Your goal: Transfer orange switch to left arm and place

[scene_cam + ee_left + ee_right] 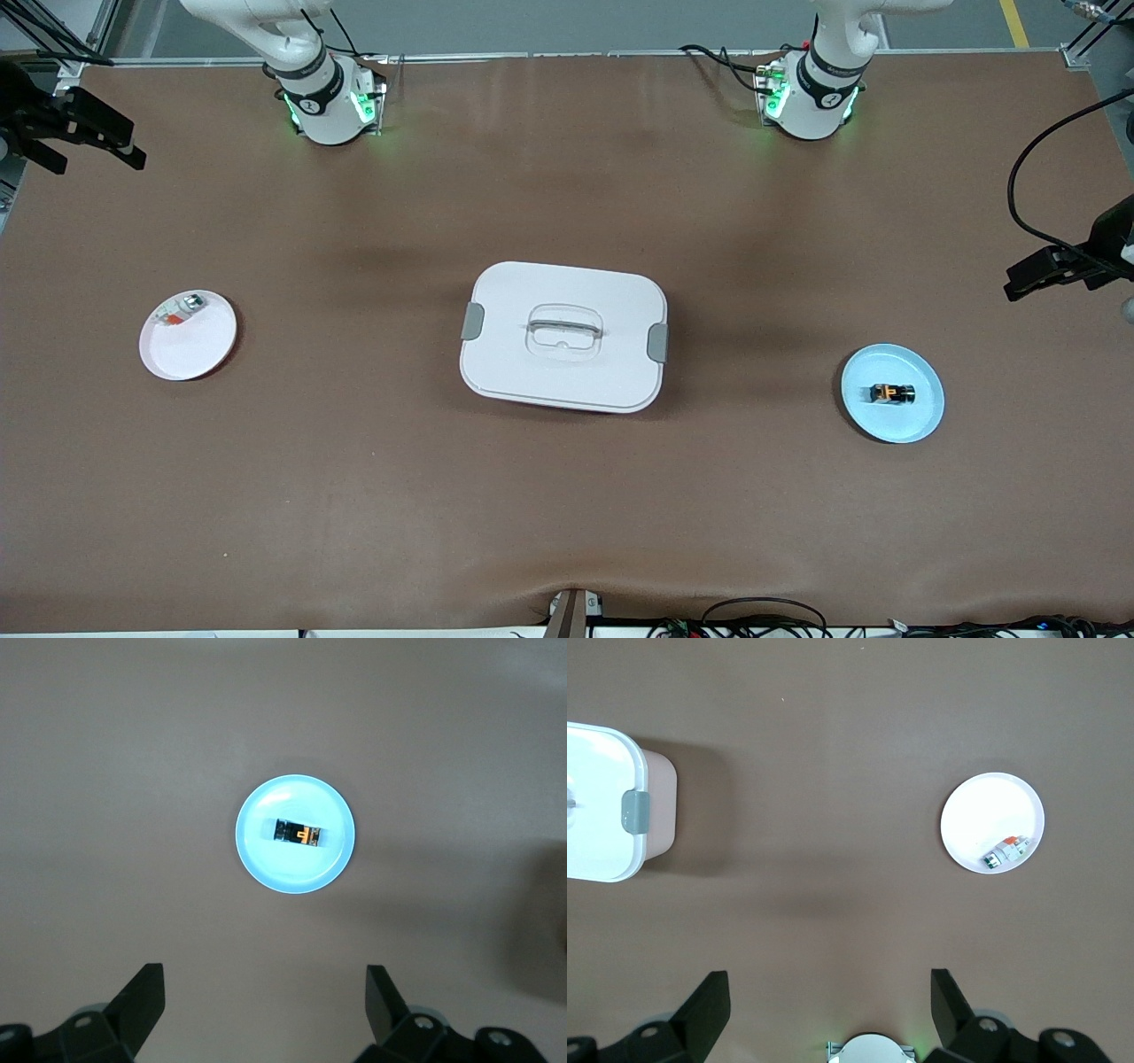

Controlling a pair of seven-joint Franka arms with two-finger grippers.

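Black fingers of left gripper point(266, 1010) and right gripper point(830, 1010) spread wide, empty.

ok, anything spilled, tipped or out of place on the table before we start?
Nothing stands out. The large white lidded box sits closed mid-table. The tiny black-and-orange switch lies on its side in the pale blue round plate; a small silvery-white part rests at the white round plate's rim.

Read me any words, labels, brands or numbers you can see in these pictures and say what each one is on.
None can be read.
Arm bases: each has a small round dark mark, too small to read.
Orange switch on the blue plate: orange marks only, no legible text.
White box: no lettering visible.
Small part on the white plate: nothing legible.
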